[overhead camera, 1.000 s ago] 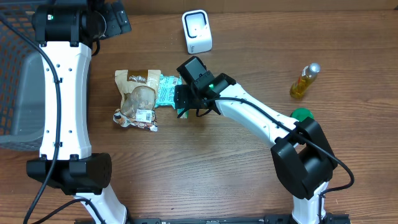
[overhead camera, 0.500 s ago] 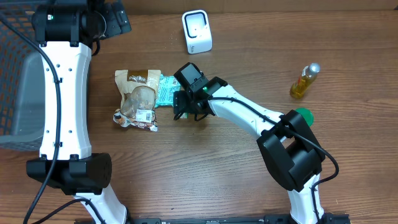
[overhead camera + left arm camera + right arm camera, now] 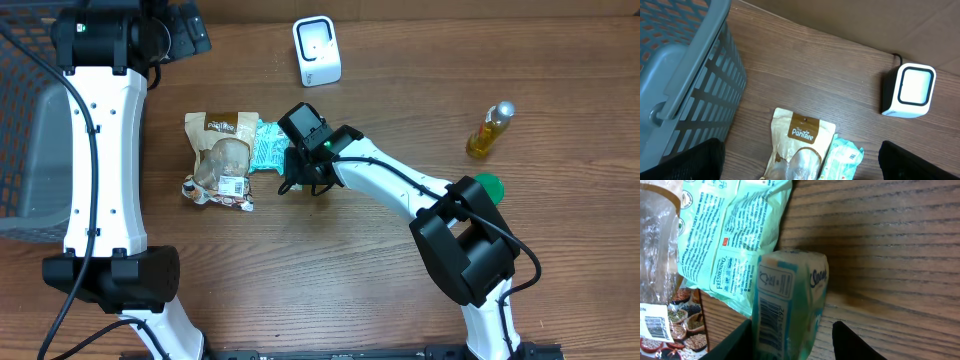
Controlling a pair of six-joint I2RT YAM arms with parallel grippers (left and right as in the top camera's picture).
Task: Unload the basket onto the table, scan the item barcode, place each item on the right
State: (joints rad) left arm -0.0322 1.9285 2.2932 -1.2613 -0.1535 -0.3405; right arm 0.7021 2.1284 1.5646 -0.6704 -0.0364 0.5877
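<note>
A small teal tissue pack (image 3: 790,305) stands on edge on the wooden table, its barcode (image 3: 771,325) facing the right wrist camera. My right gripper (image 3: 792,326) straddles it. The left finger (image 3: 735,342) rests against the pack's side, while a strip of bare wood separates the right finger (image 3: 855,342) from it. In the overhead view the right gripper (image 3: 298,172) covers most of the pack. The white scanner (image 3: 317,50) stands at the back of the table. My left gripper (image 3: 805,161) hangs open high above the table's back left, holding nothing.
A PanTree snack bag (image 3: 222,160) and a flat green wipes pack (image 3: 265,145) lie just left of the right gripper. A grey basket (image 3: 30,140) stands at the far left. An oil bottle (image 3: 490,130) and a green object (image 3: 487,185) are at the right.
My right gripper has shifted slightly left and down over the tissue pack, and its jaws have narrowed around it. The left arm has not moved.
</note>
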